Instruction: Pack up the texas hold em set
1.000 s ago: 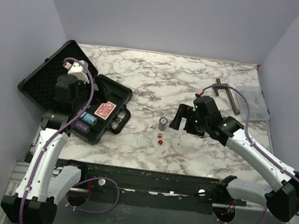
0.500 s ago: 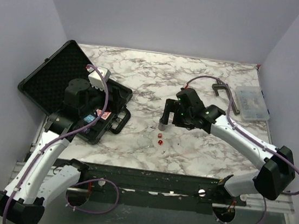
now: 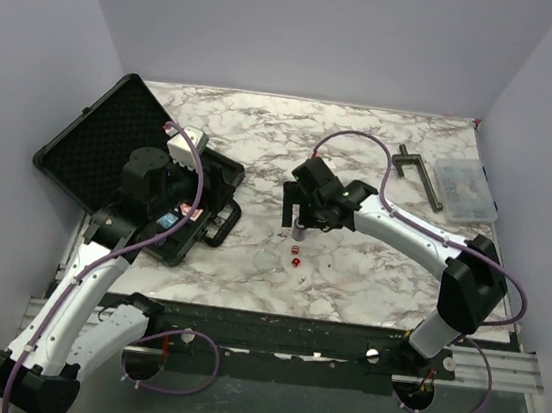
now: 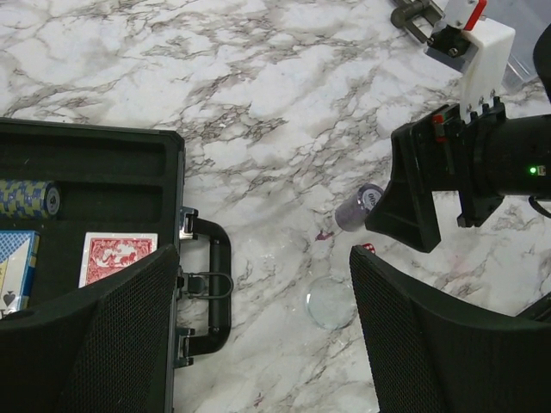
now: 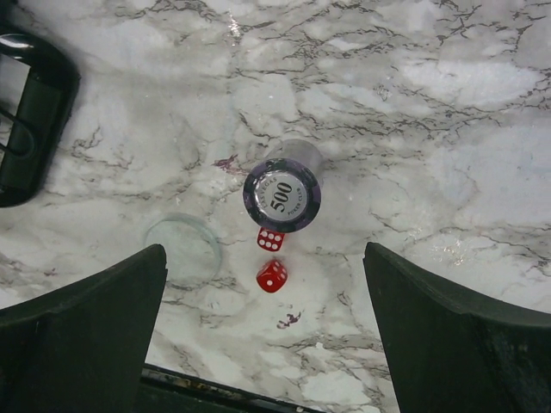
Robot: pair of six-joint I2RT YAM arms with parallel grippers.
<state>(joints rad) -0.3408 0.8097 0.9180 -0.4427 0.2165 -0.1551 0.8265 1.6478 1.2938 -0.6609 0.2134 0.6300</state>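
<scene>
Chip stack (image 5: 281,198) stands on the marble (image 5: 448,103), two red dice (image 5: 271,275) just beside it, well apart from the open case (image 4: 86,172). Right gripper (image 5: 263,258) hangs overhead, spread and empty (left gripper (image 4: 263,275) likewise, by the case). Pickup step, I'd say: descend, straddle, squeeze.

case (image 3: 98,139) lay open, black, left of top view | grey chip stack (image 5: 281,200) stood upright, centre | two red dice (image 5: 272,275) just below it | red deck (image 4: 116,257) flat in case

top: high, from behind, facing down | wrists: close, facing down | shared: chip stack (image 5: 281,200), red dice (image 5: 272,275)
</scene>
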